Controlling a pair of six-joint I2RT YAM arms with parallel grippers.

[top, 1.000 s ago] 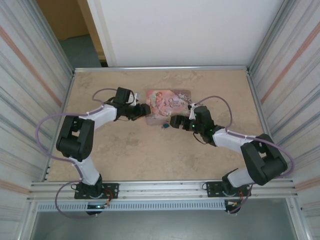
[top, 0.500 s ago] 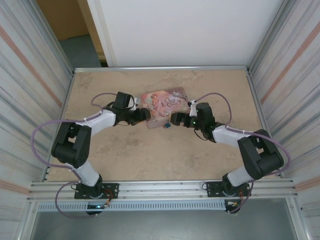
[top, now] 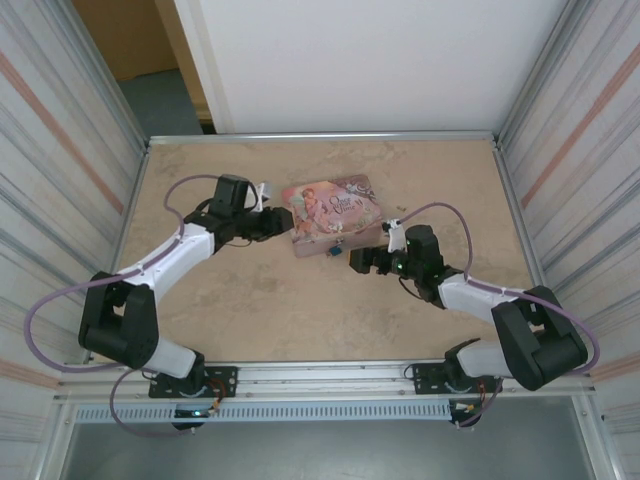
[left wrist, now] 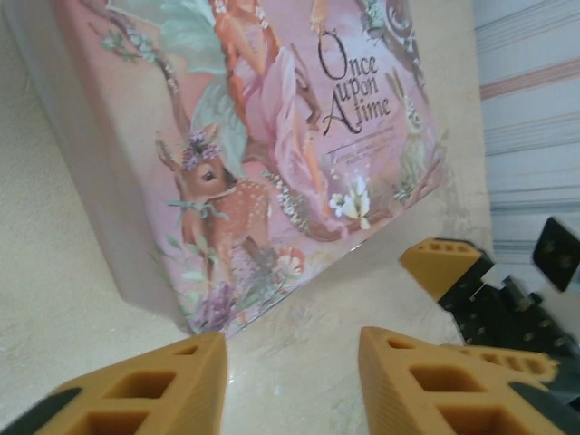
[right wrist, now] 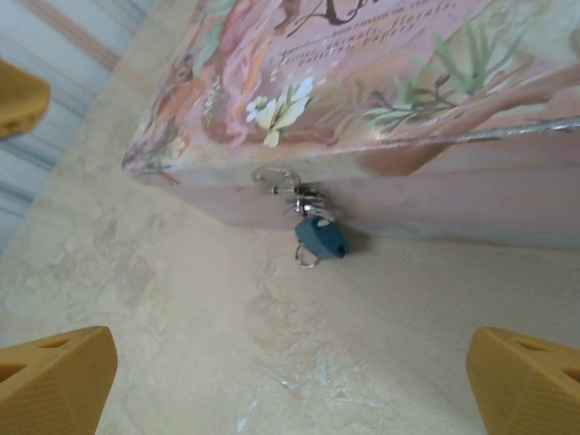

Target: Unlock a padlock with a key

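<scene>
The padlock [right wrist: 321,237] hangs at the near side of the pink tin [right wrist: 381,82]; the left pincer [left wrist: 290,362] and right pincer [right wrist: 290,362] both gape empty.

The right claw [top: 357,262] now sits farther back toward the near edge, clear of the padlock [top: 338,244]. The left arm [top: 175,255] stretches flatter, elbow lower. The pink tin [top: 330,208] lies skewed, right end farther away.
</scene>
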